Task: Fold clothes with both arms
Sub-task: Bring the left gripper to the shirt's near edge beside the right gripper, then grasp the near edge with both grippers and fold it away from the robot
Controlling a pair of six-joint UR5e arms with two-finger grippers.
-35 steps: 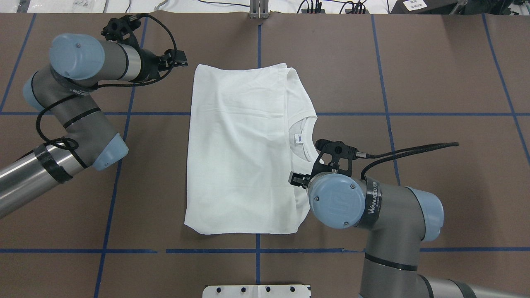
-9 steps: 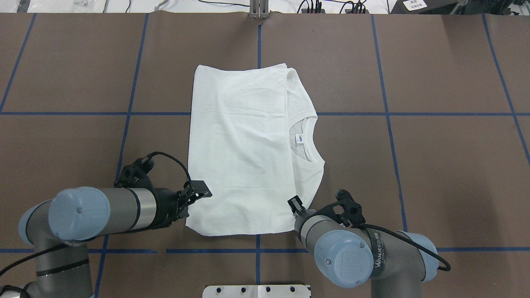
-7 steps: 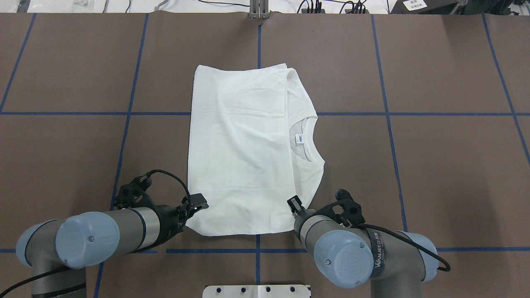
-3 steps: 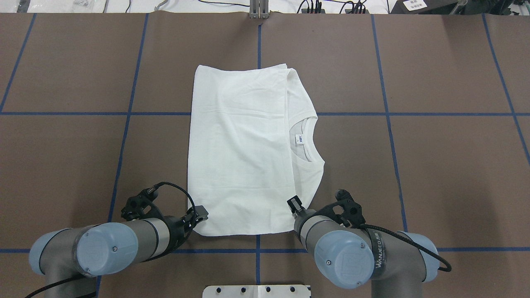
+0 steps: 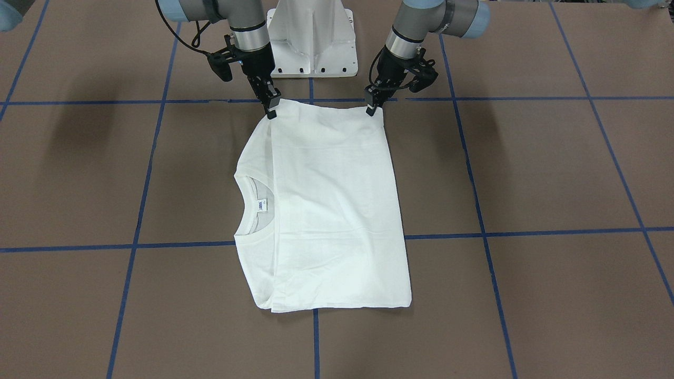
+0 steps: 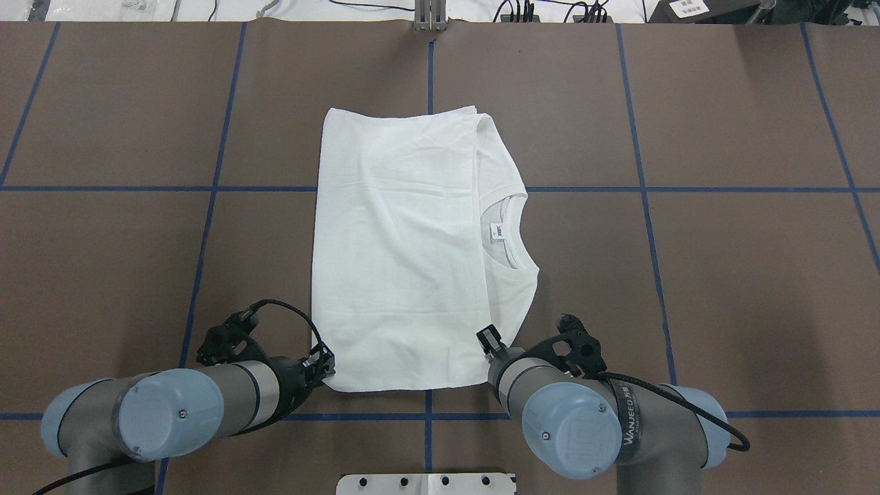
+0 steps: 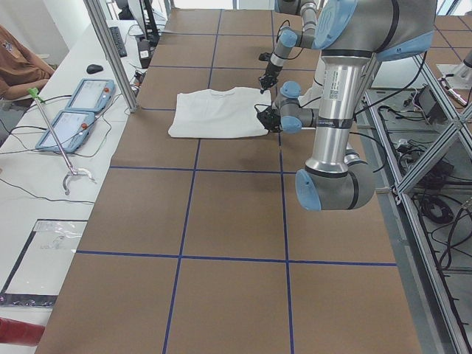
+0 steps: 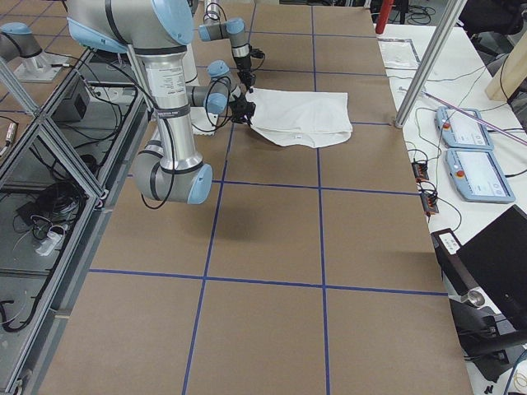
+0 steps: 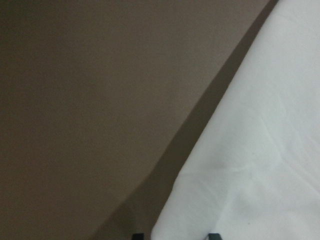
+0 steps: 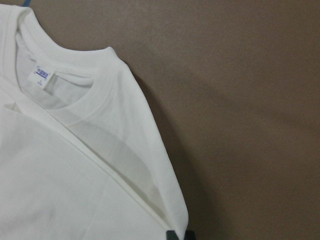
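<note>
Right hand [image 5: 271,110] pinched closed on a corner of the soft white T-shirt [image 5: 337,210]. Left hand [image 5: 372,108] spread, straddling the neighbouring corner; cloth folded flat, roughly rectangular.

White shirt [image 6: 392,247], folded into a flat rectangle with its collar [image 6: 510,237] exposed, lies just beyond the base [image 6: 426,483]. At its base-side corners sit the left gripper [image 6: 327,364], fingers apart, and the right gripper [image 6: 489,338], pinching cloth.

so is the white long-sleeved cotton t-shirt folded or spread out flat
Folded. The white T-shirt lies as a narrow rectangle, a top layer doubled over up to the ribbed collar, and no sleeves show.
</note>
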